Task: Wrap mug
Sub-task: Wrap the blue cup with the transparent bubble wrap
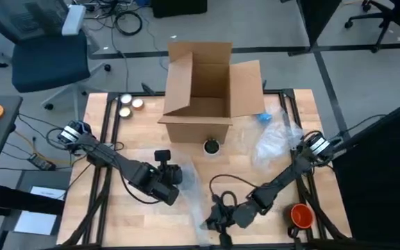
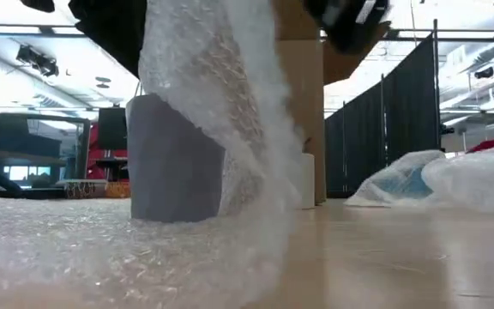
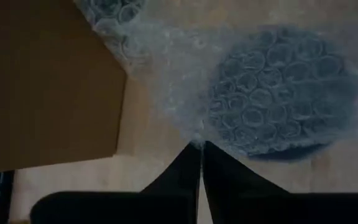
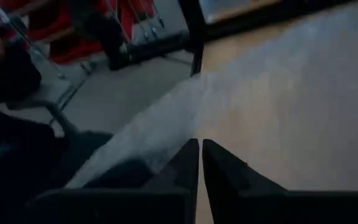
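Observation:
A dark grey mug (image 1: 211,146) stands upright on its base on the wooden table, just in front of the cardboard box (image 1: 200,97). In the low view the mug (image 2: 174,163) shows behind a sheet of bubble wrap (image 2: 221,129) that rises from the table. Through the wrap, the left wrist view shows the mug as a dark round shape (image 3: 284,93). My left gripper (image 1: 179,175) is shut on the wrap left of the mug. My right gripper (image 1: 212,222) is shut on the wrap near the table's near edge. My left gripper pinches an edge of the bubble wrap (image 3: 194,140) between the tips of its two fingers. The held part is lifted off the table and hangs in front of the mug; the rest of the sheet (image 2: 101,249) lies on the table. My right gripper pinches the wrap (image 4: 185,134) between its two fingertips near the table's near edge. One layer or several, I cannot tell. The sheet runs away from the fingers over the tabletop.
The open cardboard box stands at the back centre, one flap (image 3: 48,81) close to my left gripper. Crumpled clear plastic bags (image 1: 276,135) lie at the right. An orange object (image 1: 301,215) sits at the near right corner, and two small round tins (image 1: 130,103) at the far left.

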`<state>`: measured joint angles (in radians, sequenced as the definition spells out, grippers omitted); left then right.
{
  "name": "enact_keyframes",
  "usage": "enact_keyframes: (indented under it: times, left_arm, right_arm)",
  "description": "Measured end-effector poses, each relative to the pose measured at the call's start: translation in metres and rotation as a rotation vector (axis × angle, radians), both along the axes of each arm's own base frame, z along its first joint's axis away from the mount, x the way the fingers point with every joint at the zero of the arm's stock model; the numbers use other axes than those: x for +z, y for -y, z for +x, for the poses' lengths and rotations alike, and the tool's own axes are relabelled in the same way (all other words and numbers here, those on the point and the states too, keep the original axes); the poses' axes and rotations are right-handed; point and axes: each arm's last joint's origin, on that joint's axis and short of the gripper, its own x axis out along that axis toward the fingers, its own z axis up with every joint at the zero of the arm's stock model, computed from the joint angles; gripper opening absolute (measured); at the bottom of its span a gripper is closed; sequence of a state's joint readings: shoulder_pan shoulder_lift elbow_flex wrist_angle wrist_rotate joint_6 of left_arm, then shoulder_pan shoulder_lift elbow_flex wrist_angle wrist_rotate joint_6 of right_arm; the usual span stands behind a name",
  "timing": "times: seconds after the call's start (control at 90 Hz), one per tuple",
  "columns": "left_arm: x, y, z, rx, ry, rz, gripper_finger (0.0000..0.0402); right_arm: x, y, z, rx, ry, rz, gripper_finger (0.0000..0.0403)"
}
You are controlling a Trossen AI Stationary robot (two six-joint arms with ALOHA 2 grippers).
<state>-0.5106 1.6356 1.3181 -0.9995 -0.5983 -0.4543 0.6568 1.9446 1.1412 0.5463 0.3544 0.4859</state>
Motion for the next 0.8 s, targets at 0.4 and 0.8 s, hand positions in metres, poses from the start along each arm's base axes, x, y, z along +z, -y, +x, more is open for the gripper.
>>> enact_keyframes:
  times: [0.4, 0.8]
  left_arm:
    - [0.0, 0.0, 0.0, 0.01, 0.007, 0.003, 0.0]
    - [0.001, -0.001, 0.0, 0.029, 0.025, 0.013, 0.0]
  right_arm:
    - [0.047, -0.014, 0.005, -0.013, 0.255, -0.3, 0.0052]
    - [0.077, -0.04, -0.003, -0.079, 0.127, -0.665, 0.0182]
